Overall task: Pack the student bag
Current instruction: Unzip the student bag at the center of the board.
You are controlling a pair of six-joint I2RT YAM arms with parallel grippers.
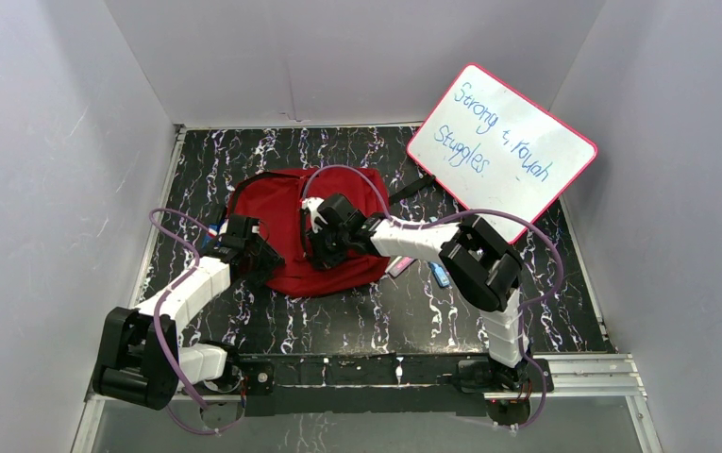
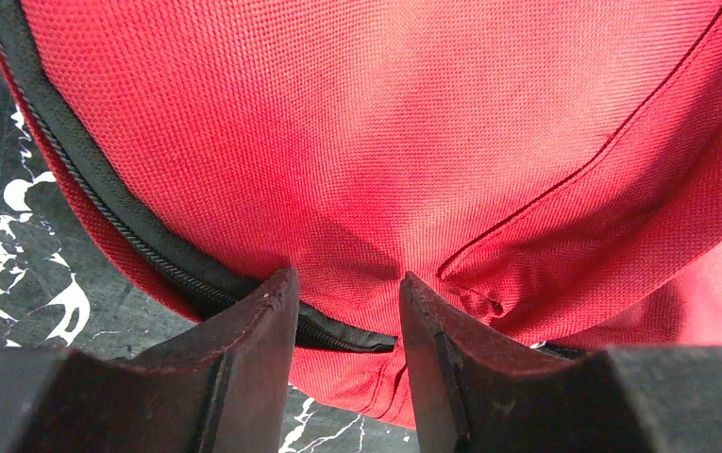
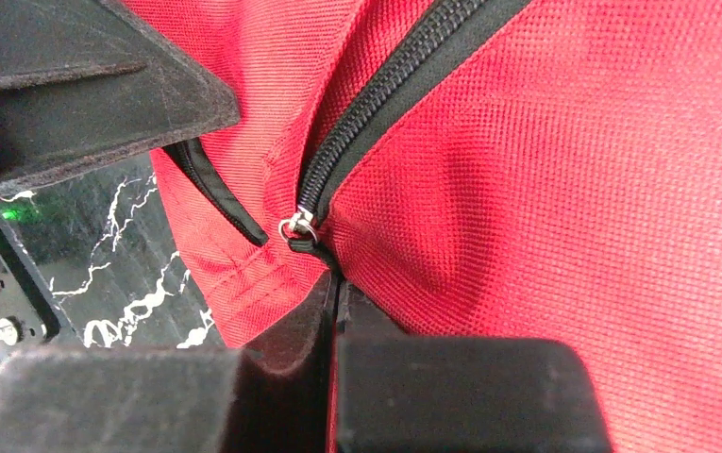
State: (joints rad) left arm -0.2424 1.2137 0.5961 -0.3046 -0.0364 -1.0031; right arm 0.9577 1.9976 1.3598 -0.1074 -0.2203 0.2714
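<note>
The student bag [image 1: 281,212] is a soft red backpack lying flat in the middle of the table. My right gripper [image 1: 319,250] reaches over it from the right. In the right wrist view the right gripper [image 3: 338,283] is shut on the black pull tab hanging from the metal slider [image 3: 298,226] of a dark zipper [image 3: 385,94]. My left gripper [image 1: 270,266] is at the bag's near left edge. Its fingers [image 2: 253,330] are part open over the red fabric [image 2: 385,142] beside a zipper end [image 2: 357,337].
A pink-rimmed whiteboard [image 1: 501,151] with handwriting leans at the back right. A pink pen [image 1: 399,266] and a blue one [image 1: 440,274] lie right of the bag. A black strap [image 1: 413,189] trails toward the board. White walls close in three sides of the black marbled table [image 1: 385,311].
</note>
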